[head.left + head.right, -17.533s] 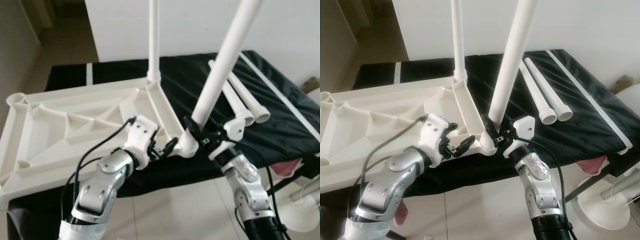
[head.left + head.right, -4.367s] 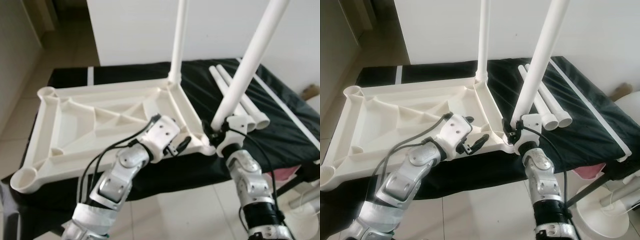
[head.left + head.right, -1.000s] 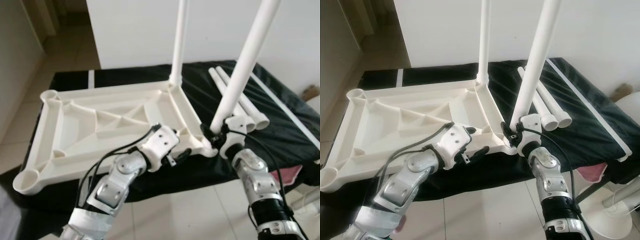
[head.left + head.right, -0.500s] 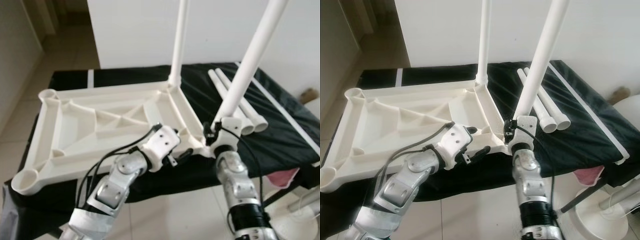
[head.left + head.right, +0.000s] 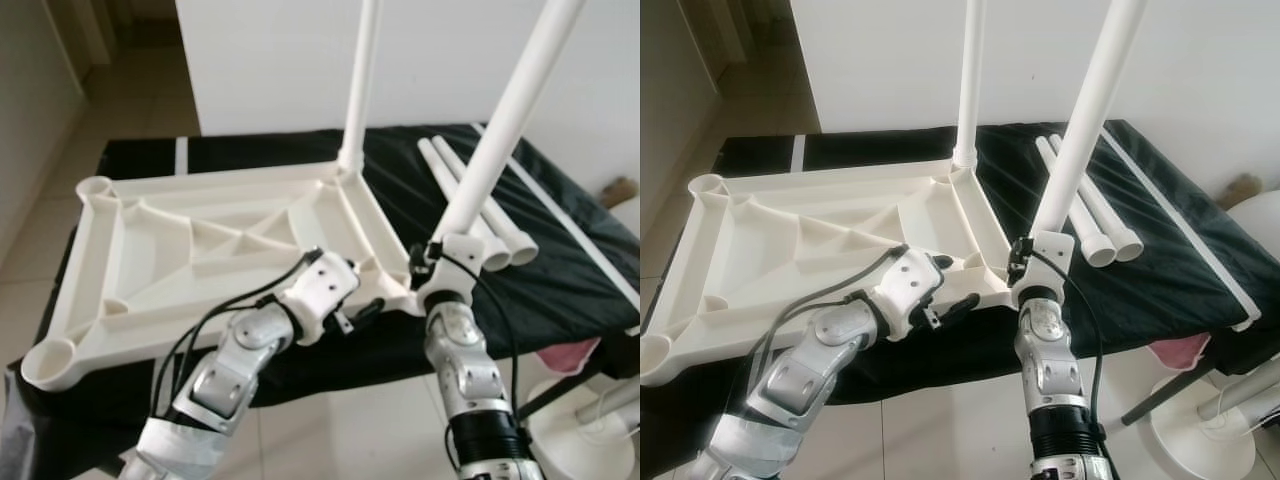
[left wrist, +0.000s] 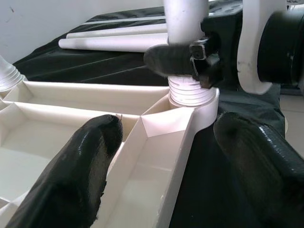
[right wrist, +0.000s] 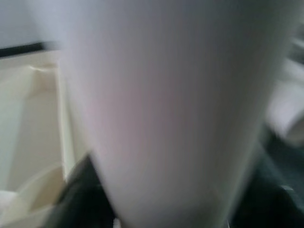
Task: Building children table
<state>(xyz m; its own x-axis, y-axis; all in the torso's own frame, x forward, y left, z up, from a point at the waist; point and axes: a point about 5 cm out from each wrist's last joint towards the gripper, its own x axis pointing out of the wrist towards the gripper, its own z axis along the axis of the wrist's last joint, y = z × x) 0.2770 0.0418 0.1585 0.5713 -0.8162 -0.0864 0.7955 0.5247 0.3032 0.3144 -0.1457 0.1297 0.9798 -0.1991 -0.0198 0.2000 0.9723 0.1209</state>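
The right gripper (image 5: 425,268) clamps the near table leg (image 5: 497,132) at its corner socket; the left gripper (image 5: 362,306) straddles the upturned tabletop (image 5: 150,260) rim, fingers apart.

Right wrist view blurred: leg (image 7: 161,109) close against right end effector, fingers not discernible. Both upright legs cut off by top edge above end effectors. Right end effector (image 5: 424,268) mostly hidden behind own white mount; grip at leg (image 5: 500,130) base unclear.
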